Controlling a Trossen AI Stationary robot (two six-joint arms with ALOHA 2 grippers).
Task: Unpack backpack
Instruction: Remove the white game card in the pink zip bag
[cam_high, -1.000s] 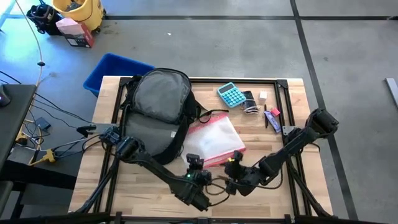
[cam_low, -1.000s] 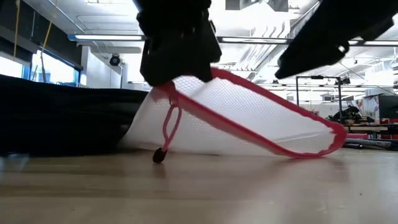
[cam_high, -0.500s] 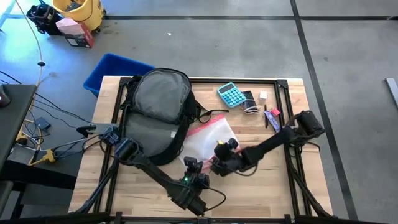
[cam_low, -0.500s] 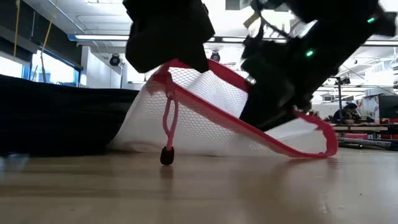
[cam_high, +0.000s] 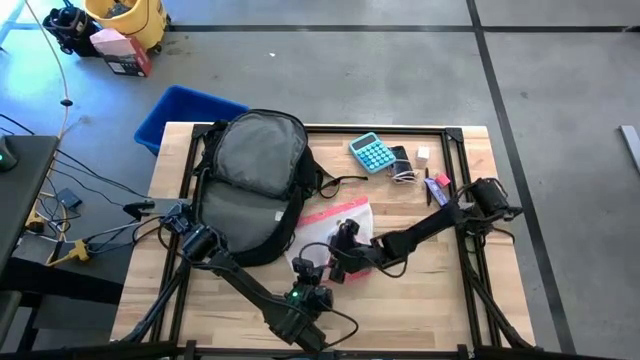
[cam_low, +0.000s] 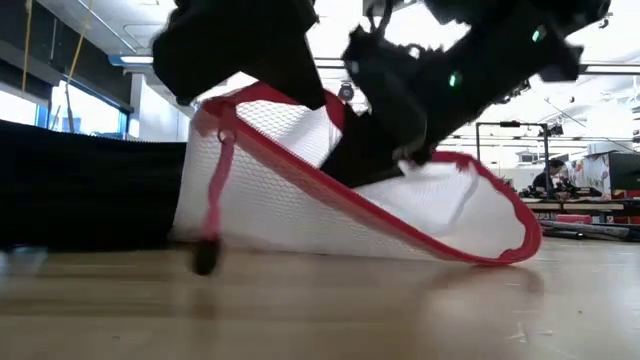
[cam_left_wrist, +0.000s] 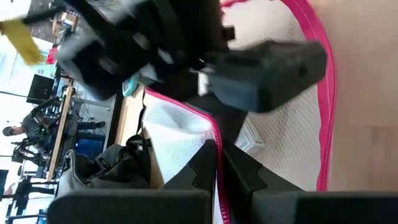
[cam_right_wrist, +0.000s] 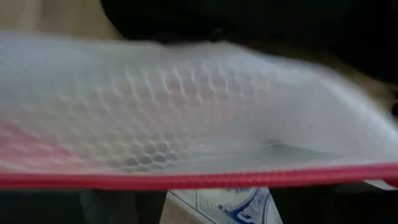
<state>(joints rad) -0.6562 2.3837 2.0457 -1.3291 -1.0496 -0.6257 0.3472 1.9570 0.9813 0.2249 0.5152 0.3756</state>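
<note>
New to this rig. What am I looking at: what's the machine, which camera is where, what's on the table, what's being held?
Two dark robot arms work at a wooden table. One camera looks straight down, one sits at table-top height, and one rides on each wrist.

On the table lie a black backpack lying open with its grey inside facing up, a clear mesh pouch with a pink zip edge beside it, a teal calculator and a few small items at the far side.

The left tool is shut on the pouch's pink edge, lifting that end off the wood, as the low camera shows. The right tool has its fingers apart and is at the pouch's raised mouth; whether it is gripping anything I cannot tell.

A blue bin stands on the floor beyond the table.
</note>
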